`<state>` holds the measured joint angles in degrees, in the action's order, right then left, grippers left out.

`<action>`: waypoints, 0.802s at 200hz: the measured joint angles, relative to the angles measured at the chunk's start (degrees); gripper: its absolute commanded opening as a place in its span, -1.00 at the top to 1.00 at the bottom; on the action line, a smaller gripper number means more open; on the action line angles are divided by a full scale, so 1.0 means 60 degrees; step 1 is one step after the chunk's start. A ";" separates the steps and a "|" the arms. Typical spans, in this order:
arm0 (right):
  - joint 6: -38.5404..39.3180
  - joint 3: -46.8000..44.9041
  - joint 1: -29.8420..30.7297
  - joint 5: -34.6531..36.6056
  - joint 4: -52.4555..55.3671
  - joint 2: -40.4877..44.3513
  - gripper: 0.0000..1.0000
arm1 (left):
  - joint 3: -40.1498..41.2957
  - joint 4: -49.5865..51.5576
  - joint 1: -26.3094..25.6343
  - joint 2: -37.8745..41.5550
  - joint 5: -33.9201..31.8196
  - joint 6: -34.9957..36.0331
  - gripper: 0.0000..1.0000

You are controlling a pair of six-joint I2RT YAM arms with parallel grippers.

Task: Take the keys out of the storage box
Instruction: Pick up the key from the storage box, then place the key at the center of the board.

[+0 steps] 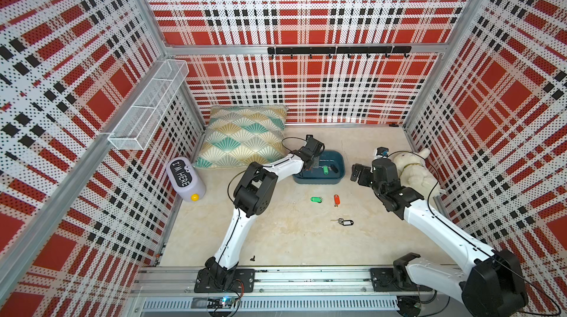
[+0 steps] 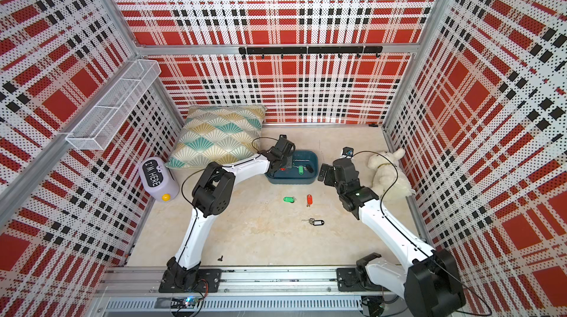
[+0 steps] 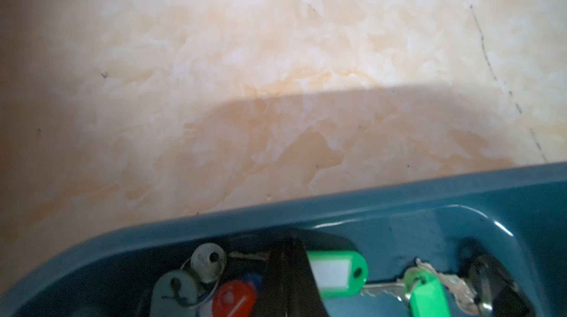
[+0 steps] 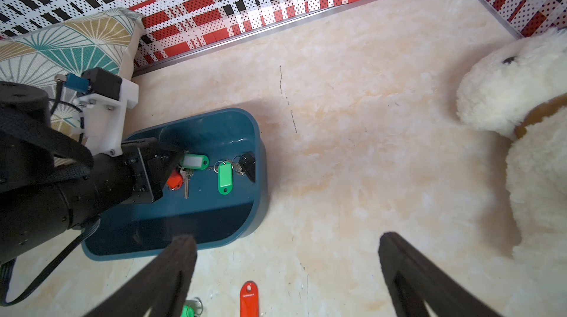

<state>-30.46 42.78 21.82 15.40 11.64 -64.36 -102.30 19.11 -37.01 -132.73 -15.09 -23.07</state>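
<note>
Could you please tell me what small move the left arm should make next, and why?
Probably lift the left gripper straight up: its jaws are shut among the keys in the storage box, beside a white-labelled green tag; whether it grips one is unclear.

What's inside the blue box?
Keys with green tags, a red tag and a black tag. The left gripper reaches into the storage box, hiding whatever lies beneath.

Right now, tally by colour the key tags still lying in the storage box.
In the storage box:
Green tags: 2
Red tag: 1
Black tag: 1
Blue tag, mostly hidden: 1
Grey tag: 1
Total: 6
</note>
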 measured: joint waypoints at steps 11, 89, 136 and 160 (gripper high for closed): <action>-0.0004 -0.0033 0.0000 -0.0029 -0.0025 0.0033 -1.00 | 0.0004 -0.0004 -0.0044 0.0164 -0.0084 0.0004 1.00; -0.0036 -0.0295 -0.0007 -0.0506 -0.0393 0.0331 -1.00 | 0.1712 -0.0419 -0.0572 0.2568 -0.0455 -0.0044 1.00; -0.0076 -0.0616 -0.0015 -0.1118 -0.0594 0.0503 -1.00 | 0.5100 -0.1494 -0.1330 0.6127 -0.0801 -0.0459 1.00; -0.0076 -0.0688 -0.0015 -0.1330 -0.0663 0.0634 -1.00 | 0.6980 -0.1858 -0.1963 0.8251 -0.1184 -0.0929 1.00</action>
<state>-30.92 38.65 21.74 7.42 7.66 -60.55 -60.42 7.97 -48.80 -83.22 -22.20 -28.64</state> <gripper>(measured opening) 0.999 0.045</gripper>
